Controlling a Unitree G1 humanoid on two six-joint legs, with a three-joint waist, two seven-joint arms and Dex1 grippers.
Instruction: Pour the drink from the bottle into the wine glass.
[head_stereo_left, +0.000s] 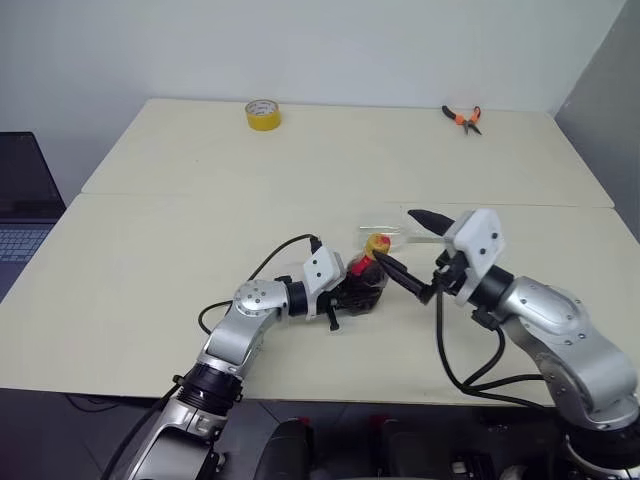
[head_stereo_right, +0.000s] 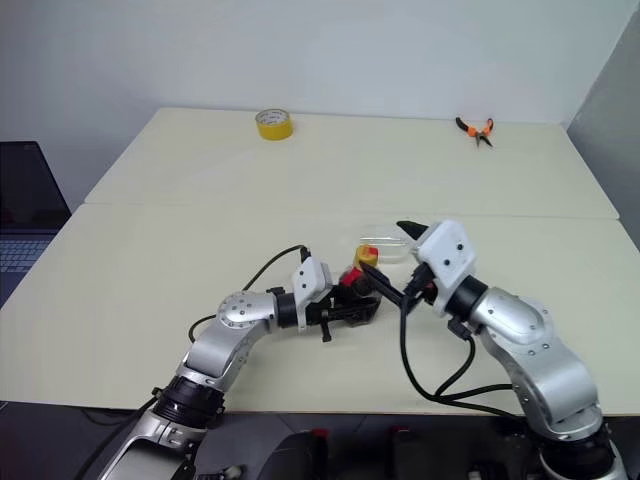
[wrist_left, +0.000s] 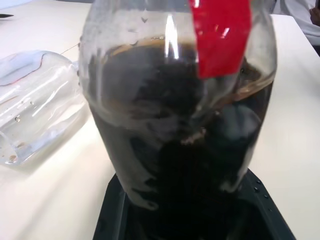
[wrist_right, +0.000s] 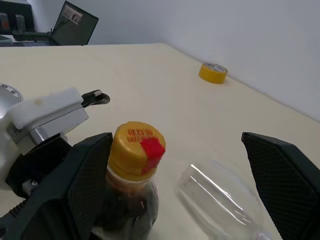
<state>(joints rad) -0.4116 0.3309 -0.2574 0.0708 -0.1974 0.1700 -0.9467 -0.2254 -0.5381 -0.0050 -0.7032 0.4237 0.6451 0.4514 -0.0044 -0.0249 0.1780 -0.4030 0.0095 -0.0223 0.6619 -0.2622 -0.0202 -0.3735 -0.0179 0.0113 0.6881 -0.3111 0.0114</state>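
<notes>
Near the middle of the bench (head_stereo_left: 150, 230), toward its front edge, the left hand (head_stereo_left: 352, 296) is clamped around the bottle (head_stereo_left: 366, 280), upright and capped, with the drink (wrist_left: 185, 165) inside. The wine glass (wrist_right: 220, 197) lies on its side just behind it. The right hand (head_stereo_left: 405, 248) hovers wide open about the cap, holding nothing.
</notes>
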